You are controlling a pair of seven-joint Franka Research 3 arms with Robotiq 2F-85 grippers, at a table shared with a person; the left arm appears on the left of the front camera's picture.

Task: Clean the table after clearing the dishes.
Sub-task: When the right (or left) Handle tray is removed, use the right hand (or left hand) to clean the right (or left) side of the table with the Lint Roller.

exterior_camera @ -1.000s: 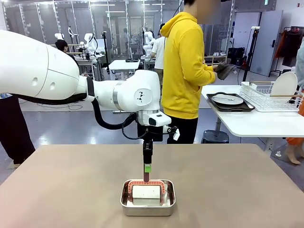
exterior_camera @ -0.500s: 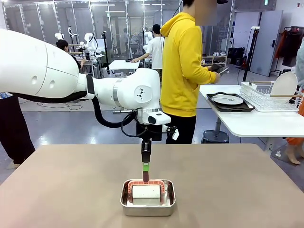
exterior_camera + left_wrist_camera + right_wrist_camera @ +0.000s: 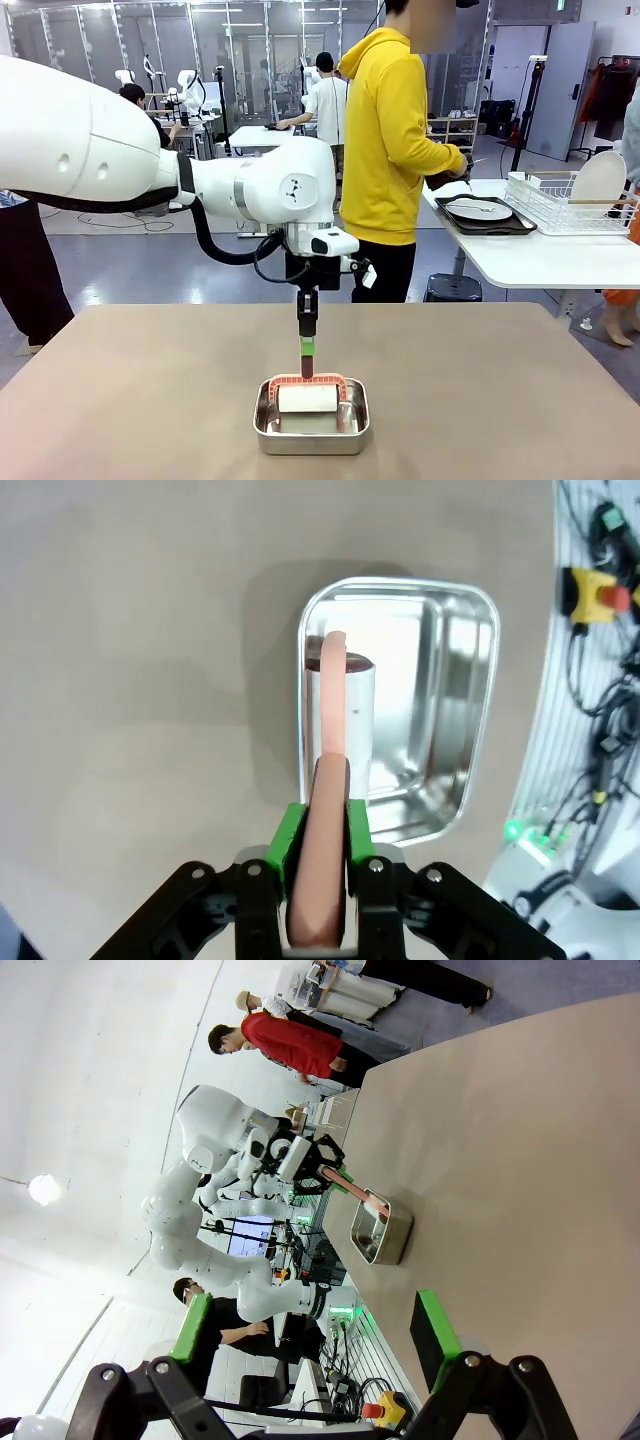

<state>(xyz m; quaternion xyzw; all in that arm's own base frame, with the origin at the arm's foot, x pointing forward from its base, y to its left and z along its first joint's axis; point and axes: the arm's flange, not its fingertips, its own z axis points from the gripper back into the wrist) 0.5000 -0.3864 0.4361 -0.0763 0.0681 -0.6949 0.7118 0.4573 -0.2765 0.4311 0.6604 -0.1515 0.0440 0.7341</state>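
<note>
The taupe table (image 3: 150, 400) carries a small steel pan (image 3: 262, 425) near its front middle. In the pan lies a white roller (image 3: 308, 399) with a salmon-pink handle (image 3: 330, 730). My left gripper (image 3: 307, 362) hangs straight down over the pan and is shut on that handle; the left wrist view shows the green pads (image 3: 288, 842) pressed to both sides of it. My right gripper (image 3: 312, 1345) stands open with nothing between its fingers, off to the side and looking across the table (image 3: 500, 1160). The dishes sit on the white side table: a dark tray (image 3: 452, 222) with a white plate (image 3: 480, 210).
A person in a yellow hoodie (image 3: 385, 140) stands behind the table, hands at the tray on the white side table (image 3: 540, 260). A wire rack (image 3: 560, 205) there holds another plate (image 3: 600, 180). Beyond the table's near edge lie cables and a red stop button (image 3: 610, 595).
My left gripper has closed on the roller's handle. The person's hands have dropped toward the tray on the side table.
</note>
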